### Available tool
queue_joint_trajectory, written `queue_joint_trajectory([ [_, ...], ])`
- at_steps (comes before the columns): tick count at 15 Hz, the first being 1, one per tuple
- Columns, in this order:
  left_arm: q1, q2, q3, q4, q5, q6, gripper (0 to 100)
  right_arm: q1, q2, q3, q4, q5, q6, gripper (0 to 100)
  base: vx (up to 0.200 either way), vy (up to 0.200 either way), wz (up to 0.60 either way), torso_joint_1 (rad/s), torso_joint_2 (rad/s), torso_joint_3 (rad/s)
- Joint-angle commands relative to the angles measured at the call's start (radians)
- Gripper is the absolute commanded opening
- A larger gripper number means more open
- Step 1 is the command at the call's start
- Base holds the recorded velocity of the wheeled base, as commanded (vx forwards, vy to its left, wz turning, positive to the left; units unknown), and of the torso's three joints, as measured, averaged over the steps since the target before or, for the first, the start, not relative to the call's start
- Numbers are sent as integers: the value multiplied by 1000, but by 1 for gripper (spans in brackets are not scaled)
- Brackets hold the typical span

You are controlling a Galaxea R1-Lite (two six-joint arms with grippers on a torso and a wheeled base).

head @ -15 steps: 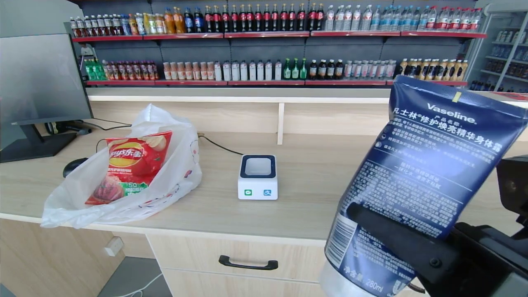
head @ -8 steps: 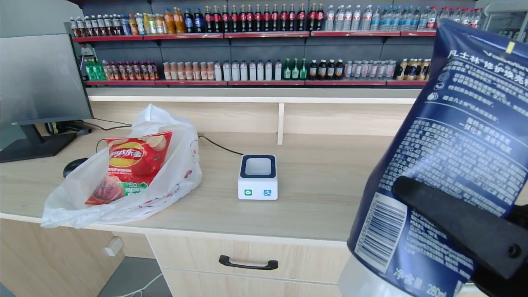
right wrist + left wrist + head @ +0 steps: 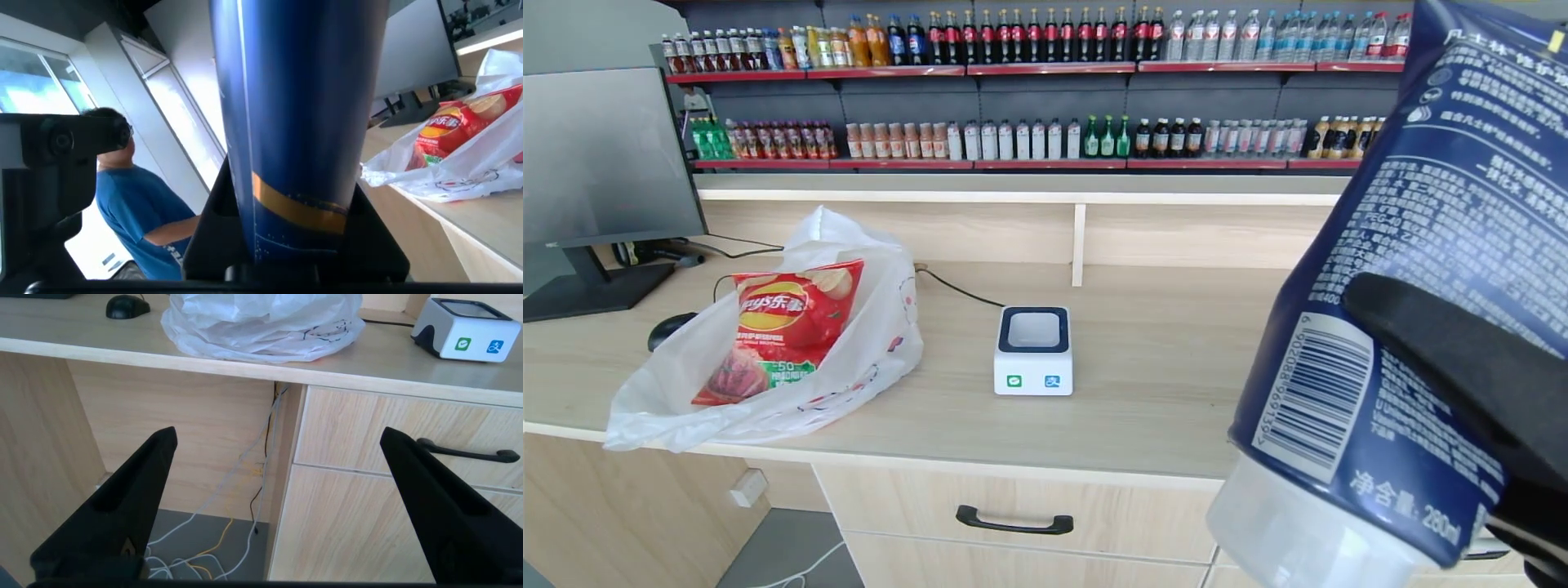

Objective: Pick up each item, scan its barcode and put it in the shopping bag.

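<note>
I see dense white print running down the blue tube [image 3: 1445,188], with a barcode [image 3: 1319,392], digits along its edge and a volume figure near the cap. The chips bag [image 3: 784,327] carries a logo; the scanner [image 3: 1033,363] shows two icons.

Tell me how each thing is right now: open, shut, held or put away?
tube: held tilted, cap down, barcode showing.
right pincer: shut on tube.
left pincer: open, holding nothing.
bag: open, lying on the counter.
chips: inside the bag.
scanner: nothing over it.
drawer: shut.
</note>
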Motion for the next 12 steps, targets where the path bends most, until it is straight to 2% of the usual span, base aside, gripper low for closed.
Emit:
queue_joint_trajectory([
  [1,0,0,1,0,0,0,100,0,1,-4,-1,1,4,0,0,0,0,0,0,0],
  [12,0,0,-1,0,0,0,100,-3,1,11,-1,1,4,0,0,0,0,0,0,0],
])
